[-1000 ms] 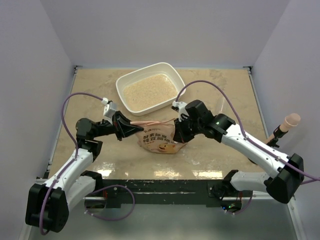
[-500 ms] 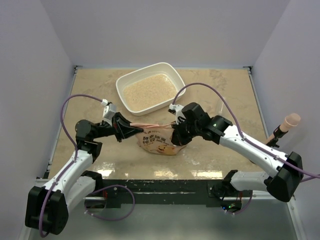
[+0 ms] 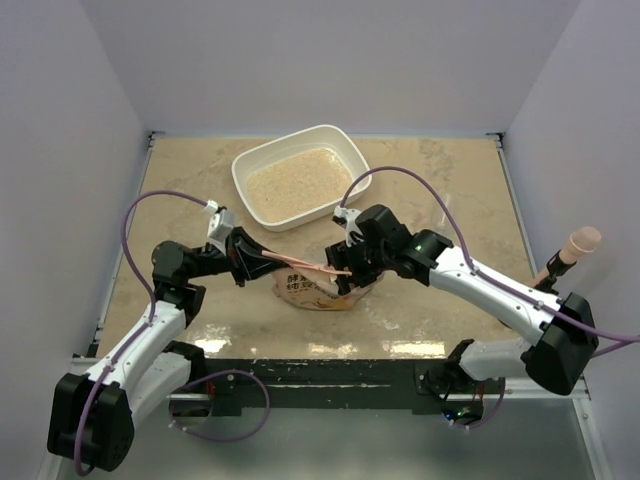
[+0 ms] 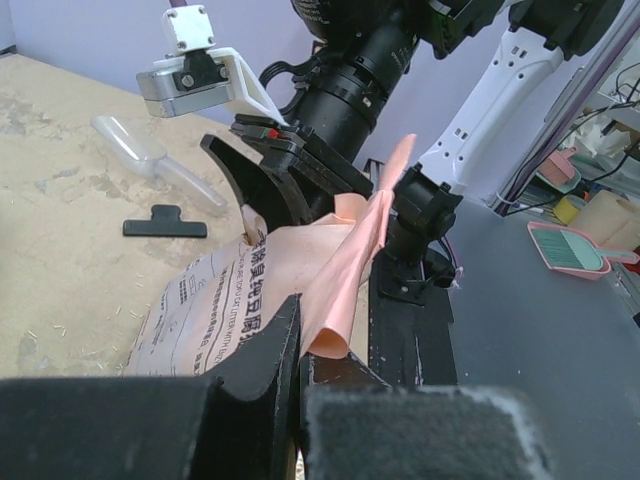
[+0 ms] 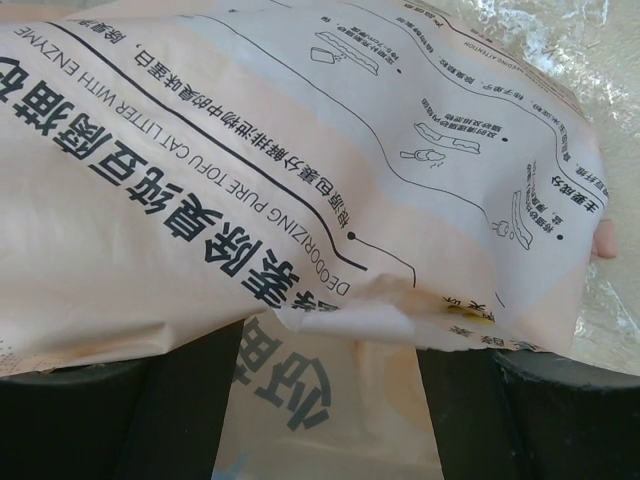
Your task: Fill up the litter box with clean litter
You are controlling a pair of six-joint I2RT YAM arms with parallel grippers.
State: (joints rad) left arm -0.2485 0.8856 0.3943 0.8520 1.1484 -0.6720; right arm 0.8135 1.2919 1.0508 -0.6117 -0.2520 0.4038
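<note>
The L gripper (image 3: 250, 262) is seen fully closed, w/ the thin pink top edge of the bag (image 3: 315, 288) pinched at its tips. The R gripper (image 3: 343, 268) is held w/ jaws well apart. The bag's printed panel is draped btwn them, but nothing is clamped by the R jaws. The litter box (image 3: 237, 175) is found well beyond both hands, ahead of the gap btwn them and apart from the bag. The clean litter (image 3: 298, 185) is spread across its floor.

The step is judged to be a fresh hold on the bag mouth by the R gripper. It would be done best w/ the R jaws closed on the edge opposite the L pinch, on a doubled fold rather than 1 ply, so the mouth is kept taut. Both hands should then be raised together and the bag tipped slowly away from them toward the box, as the film looks limp.

The box and litter level are shown by the top cam only. In the L wrist cam are the 2 R fingers seen spread, along w/ a clear scoop (image 4: 150, 155) and a black clip (image 4: 165, 222) beyond the R gripper. Little but print is given by the R wrist cam.
</note>
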